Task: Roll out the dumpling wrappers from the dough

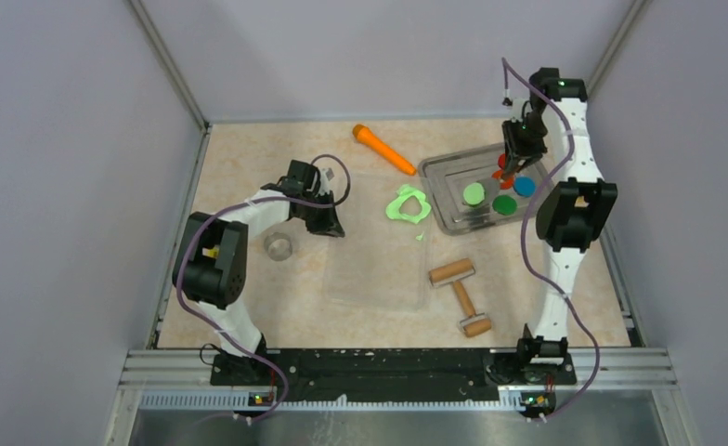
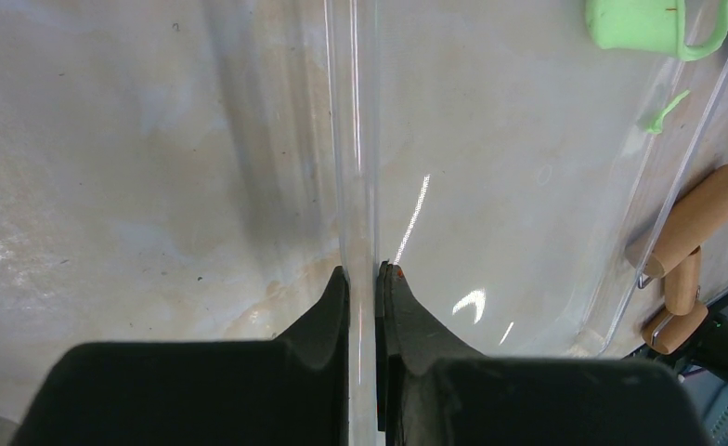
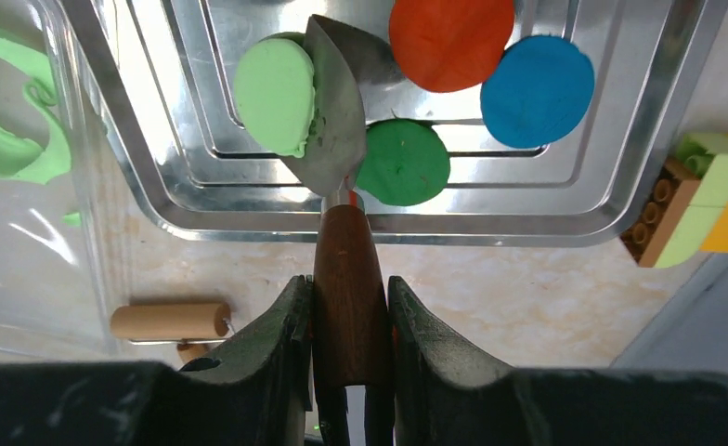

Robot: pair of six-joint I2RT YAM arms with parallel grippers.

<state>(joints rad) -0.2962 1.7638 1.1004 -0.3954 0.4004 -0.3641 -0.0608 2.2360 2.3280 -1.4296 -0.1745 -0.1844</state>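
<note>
The lime-green dough (image 1: 408, 204), a thin irregular sheet with a round hole, lies on a clear plastic mat (image 1: 379, 251); it also shows in the right wrist view (image 3: 7, 149) and the left wrist view (image 2: 648, 23). One lime-green dough disc (image 1: 474, 193) (image 3: 272, 93) lies in the metal tray (image 1: 435, 172). My right gripper (image 3: 349, 288) (image 1: 518, 158) is shut on the wooden handle of a metal spatula (image 3: 337, 102), whose blade touches the disc's right edge. My left gripper (image 2: 362, 274) (image 1: 331, 223) is shut on the mat's left edge (image 2: 356, 139).
The tray (image 3: 388, 228) also holds a dark green disc (image 3: 407, 163), a red-orange disc (image 3: 450, 37) and a blue disc (image 3: 537, 88). A wooden rolling pin (image 1: 461, 288) lies front right of the mat. An orange carrot-shaped tool (image 1: 383, 149) lies at the back. A metal ring (image 1: 279, 245) stands left. Toy bricks (image 3: 704, 200) sit right of the tray.
</note>
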